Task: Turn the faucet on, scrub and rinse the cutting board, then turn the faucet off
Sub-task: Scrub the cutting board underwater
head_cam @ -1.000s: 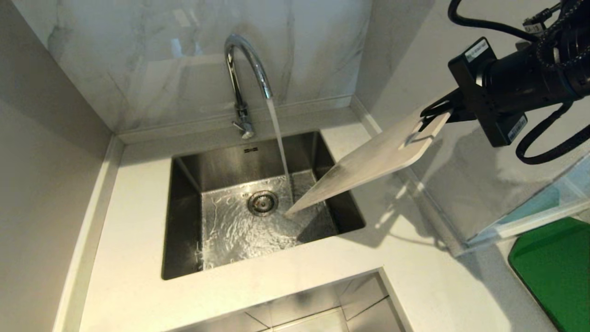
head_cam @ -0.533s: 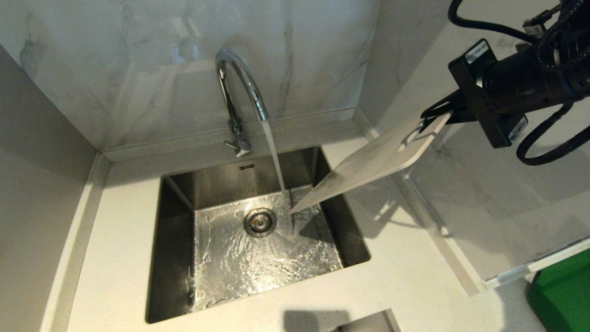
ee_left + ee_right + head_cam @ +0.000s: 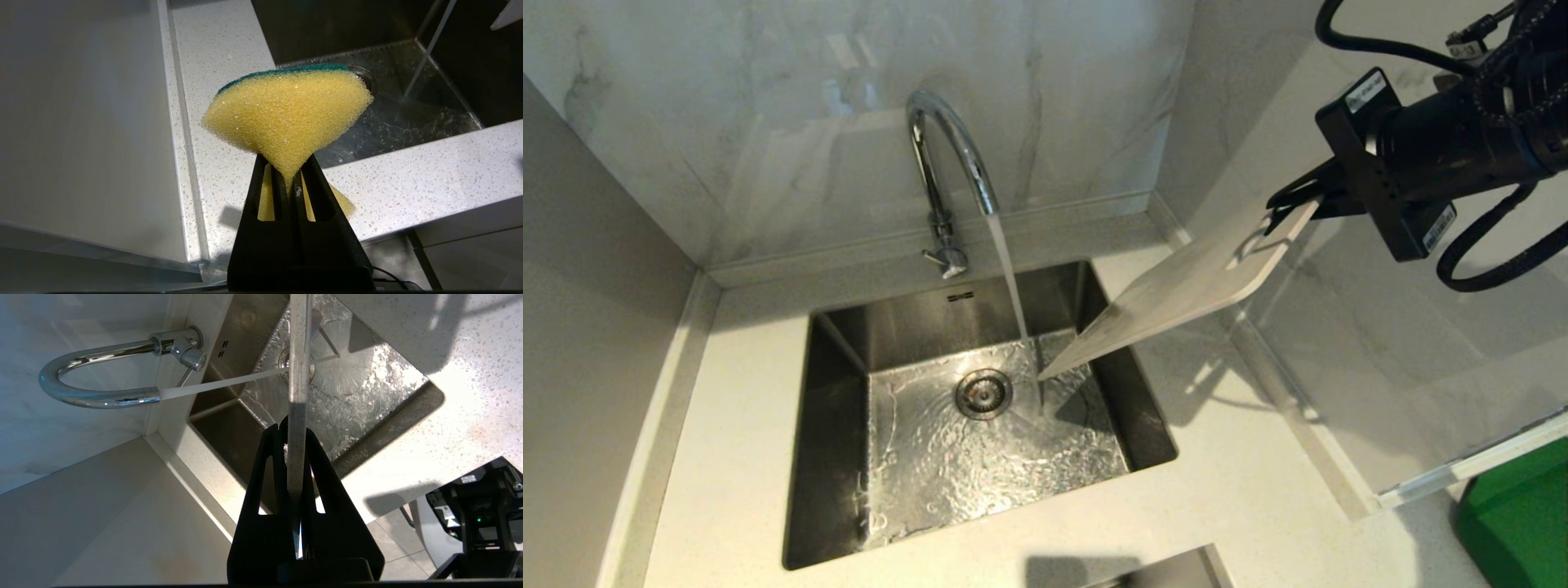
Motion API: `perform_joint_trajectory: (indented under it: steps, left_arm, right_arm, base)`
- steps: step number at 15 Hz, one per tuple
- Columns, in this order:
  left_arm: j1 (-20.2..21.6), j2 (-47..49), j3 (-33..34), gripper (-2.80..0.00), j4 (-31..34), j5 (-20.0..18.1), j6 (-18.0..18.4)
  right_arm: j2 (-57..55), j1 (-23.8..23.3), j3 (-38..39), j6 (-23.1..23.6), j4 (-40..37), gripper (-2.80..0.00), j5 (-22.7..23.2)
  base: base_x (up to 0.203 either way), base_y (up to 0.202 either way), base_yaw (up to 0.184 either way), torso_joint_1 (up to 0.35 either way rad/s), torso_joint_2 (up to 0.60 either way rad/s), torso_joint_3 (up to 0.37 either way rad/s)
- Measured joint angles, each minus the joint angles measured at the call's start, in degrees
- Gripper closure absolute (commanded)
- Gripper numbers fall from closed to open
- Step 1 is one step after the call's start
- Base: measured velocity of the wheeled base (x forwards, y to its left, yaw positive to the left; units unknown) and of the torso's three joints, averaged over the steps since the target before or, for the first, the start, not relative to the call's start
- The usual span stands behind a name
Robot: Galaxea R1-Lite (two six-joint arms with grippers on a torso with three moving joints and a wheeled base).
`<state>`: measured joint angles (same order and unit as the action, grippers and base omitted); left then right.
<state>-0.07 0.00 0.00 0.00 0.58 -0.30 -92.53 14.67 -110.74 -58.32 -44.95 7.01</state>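
The chrome faucet (image 3: 947, 155) runs a steady stream into the steel sink (image 3: 825, 457); its side lever (image 3: 943, 260) sticks out low on the stem. My right gripper (image 3: 1290, 214) is shut on the slot-handle end of the cream cutting board (image 3: 1176, 294), held in the air and tilted down over the sink's right side. The board's low corner is right beside the stream. From the right wrist the board (image 3: 298, 375) shows edge-on between the right gripper (image 3: 295, 441) jaws, with the faucet (image 3: 94, 384) beyond. My left gripper (image 3: 290, 171), outside the head view, pinches a yellow-and-green sponge (image 3: 286, 110) above the counter's front left.
White speckled countertop (image 3: 1241, 490) surrounds the sink, with marble walls behind and to the right. A green object (image 3: 1515, 523) lies at the far lower right. The counter's front edge (image 3: 429, 220) drops to a tiled floor.
The whole head view shifted a second ago, so the sink now sits lower and further left; the camera moved. The right arm keeps the board at the same tilt, and water keeps running.
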Motion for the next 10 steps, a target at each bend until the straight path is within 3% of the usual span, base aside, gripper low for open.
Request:
perform_joint_trajectory:
  steps: [10]
  left_arm:
    - [0.00,0.00,0.00,0.00,0.00,0.00,0.00]
  right_arm:
    - [0.85,0.07,0.02,0.00,-0.48,0.00,0.07]
  base:
    - [0.000,0.000,0.000,0.000,0.00,0.000]
